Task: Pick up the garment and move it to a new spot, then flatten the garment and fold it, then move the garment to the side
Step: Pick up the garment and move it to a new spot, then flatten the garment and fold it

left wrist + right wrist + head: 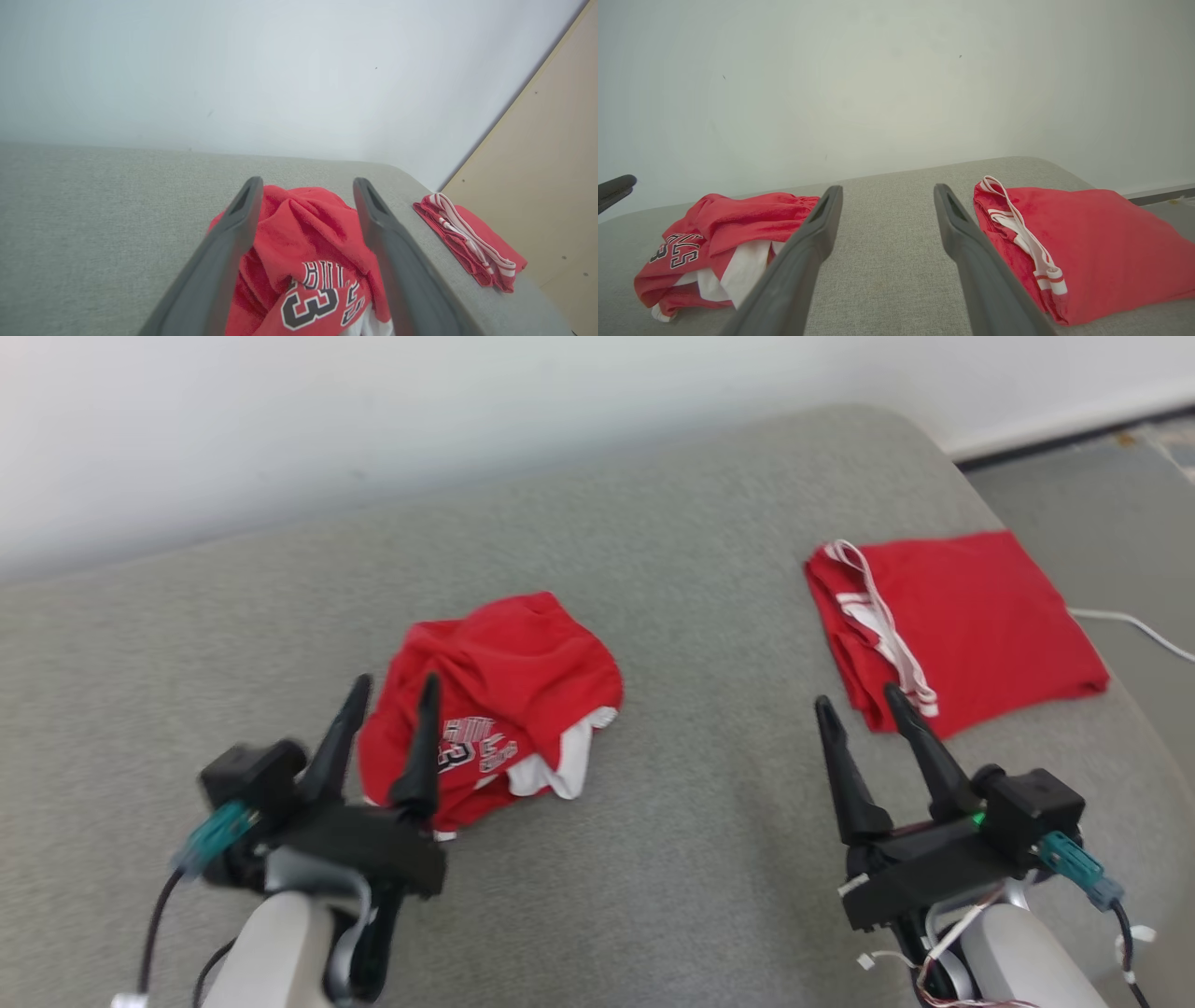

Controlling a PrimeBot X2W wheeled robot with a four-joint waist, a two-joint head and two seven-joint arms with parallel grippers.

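At lower left the left gripper [394,683] has its fingers spread, empty, tips over the crumpled garment [504,691] left of centre on the grey cushion [653,569]; at lower right the right gripper [859,698] is likewise spread, empty; flattening probably goes best by pinching opposite hems, clear of the folded garment [971,616] at upper right.

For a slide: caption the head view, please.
Left gripper open at a crumpled red jersey, right gripper open near a folded red garment, on a grey cushion.

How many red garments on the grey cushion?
2: a crumpled jersey by the left gripper, and a folded garment to the right, beyond the right gripper. None seems hidden.
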